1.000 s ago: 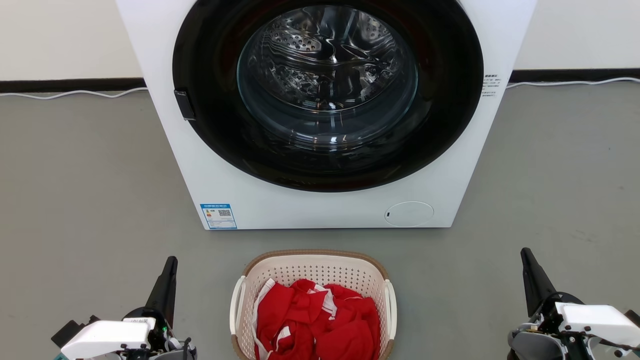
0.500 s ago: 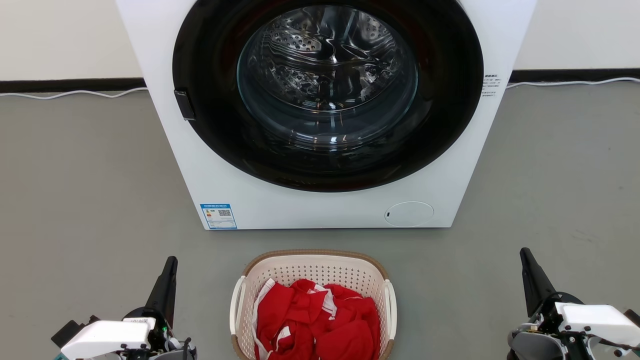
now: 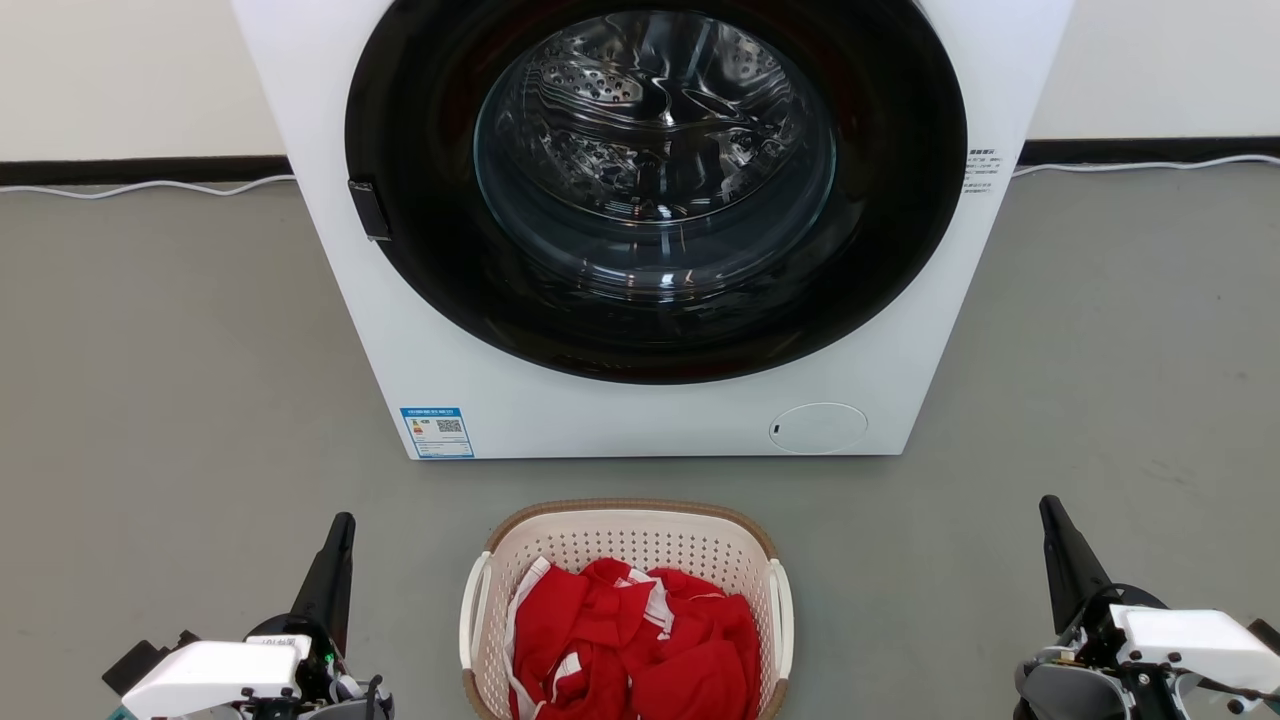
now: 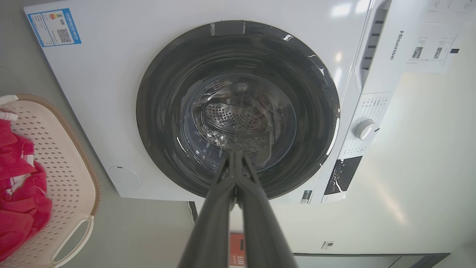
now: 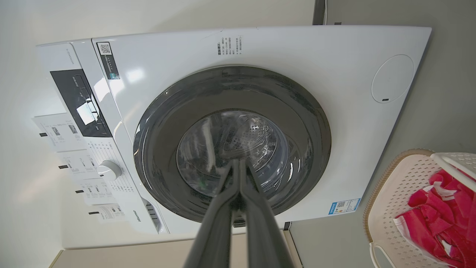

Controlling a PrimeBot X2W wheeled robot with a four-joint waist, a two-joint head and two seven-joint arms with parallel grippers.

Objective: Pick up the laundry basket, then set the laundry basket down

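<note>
The laundry basket (image 3: 630, 540), cream perforated plastic with a brown rim and white side handles, stands on the grey floor just before the washer, holding red and white cloth (image 3: 640, 640). It also shows at the left edge of the left wrist view as the basket (image 4: 63, 163) and at the lower right of the right wrist view as the basket (image 5: 398, 201). My left gripper (image 3: 343, 525) stands shut to the basket's left, well apart from it. My right gripper (image 3: 1050, 508) stands shut far to the basket's right. Both hold nothing; their fingers meet at the tips, left gripper (image 4: 235, 153) and right gripper (image 5: 238, 162).
A white front-loading washer (image 3: 640, 420) with a closed dark round door (image 3: 655, 180) stands right behind the basket. White cables (image 3: 150, 186) run along the dark baseboard at the wall. Grey floor (image 3: 170, 380) spreads on both sides of the washer.
</note>
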